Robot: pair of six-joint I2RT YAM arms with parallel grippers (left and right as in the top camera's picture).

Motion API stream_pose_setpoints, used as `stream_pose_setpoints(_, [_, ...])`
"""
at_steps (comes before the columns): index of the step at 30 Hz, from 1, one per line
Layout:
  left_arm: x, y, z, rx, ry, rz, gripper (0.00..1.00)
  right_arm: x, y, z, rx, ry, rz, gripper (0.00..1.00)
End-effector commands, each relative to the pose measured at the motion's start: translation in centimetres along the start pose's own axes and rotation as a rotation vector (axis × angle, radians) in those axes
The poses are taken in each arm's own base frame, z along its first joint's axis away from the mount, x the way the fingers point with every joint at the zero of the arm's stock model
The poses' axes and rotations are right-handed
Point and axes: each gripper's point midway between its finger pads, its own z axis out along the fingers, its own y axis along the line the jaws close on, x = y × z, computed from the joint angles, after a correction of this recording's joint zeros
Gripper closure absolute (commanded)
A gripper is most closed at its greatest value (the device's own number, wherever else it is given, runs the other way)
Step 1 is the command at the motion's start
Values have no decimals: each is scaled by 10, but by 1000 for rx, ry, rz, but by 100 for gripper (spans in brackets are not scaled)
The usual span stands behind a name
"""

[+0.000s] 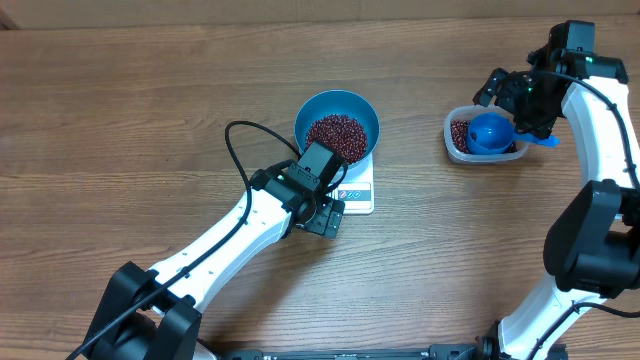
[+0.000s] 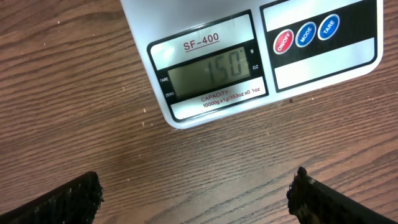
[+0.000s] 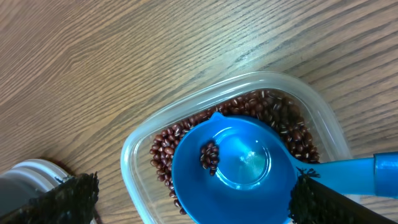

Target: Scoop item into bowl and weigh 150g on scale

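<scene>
Dark red-brown beans in a bright blue bowl, white scale, blue scoop, brown wood-grain table.

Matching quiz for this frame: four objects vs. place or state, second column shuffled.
1 bright blue round bowl
2 white square scale
3 blue plastic scoop
4 clear plastic tub

A lying in the tub
B display shows 150
C standing on the scale
D holding the scoop

Pairs: 1-C, 2-B, 3-A, 4-D
</scene>
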Motion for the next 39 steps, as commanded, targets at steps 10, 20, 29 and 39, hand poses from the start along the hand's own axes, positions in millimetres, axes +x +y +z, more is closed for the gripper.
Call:
stream_pose_setpoints(10, [2,6,3,-18,5,9,0,13,79,-179,-173,-385,-174,0])
stream_pose_setpoints(20, [2,6,3,-18,5,9,0,48,86,-279,-255,-611,-223,0])
stream_pose_setpoints(29, [2,6,3,-18,5,9,0,80,60,-222,-203,-468,-192,0])
stream_pose_setpoints(39, [2,6,3,-18,5,9,0,142,13,-122,-103,-193,-132,0])
